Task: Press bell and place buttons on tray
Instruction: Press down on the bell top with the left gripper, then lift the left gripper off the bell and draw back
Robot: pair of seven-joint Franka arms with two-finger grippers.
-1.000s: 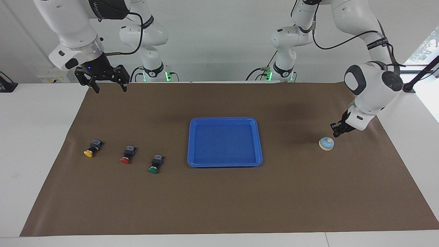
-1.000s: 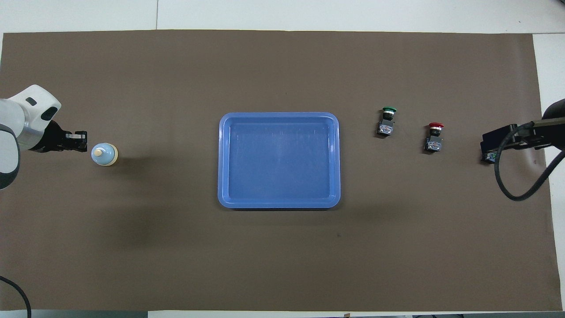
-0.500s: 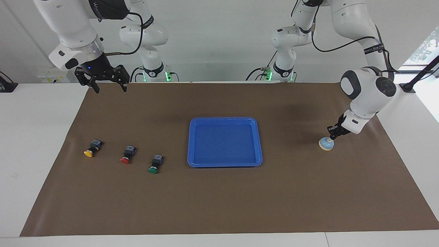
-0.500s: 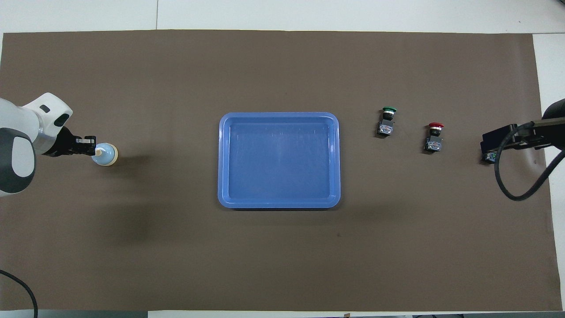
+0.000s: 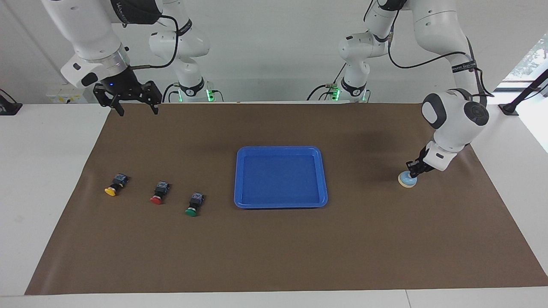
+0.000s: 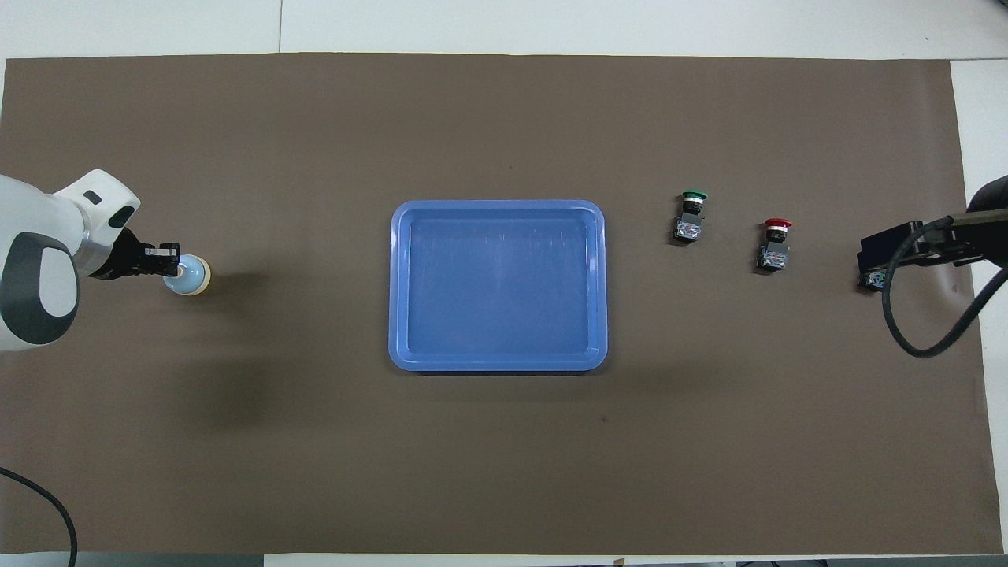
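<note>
The light-blue bell stands on the brown mat at the left arm's end; it also shows in the overhead view. My left gripper is shut, its tips down on the bell's top, hiding the knob. The empty blue tray lies mid-table. The yellow button, the red button and the green button lie in a row at the right arm's end. My right gripper is open and empty, raised high over the mat by the yellow button, waiting.
The brown mat covers most of the white table. In the overhead view the right arm's hand and cable hide the yellow button's cap; only its body peeks out.
My left gripper has moved from beside the bell, slightly above it, down onto its top. The right arm, buttons and tray have not moved.
</note>
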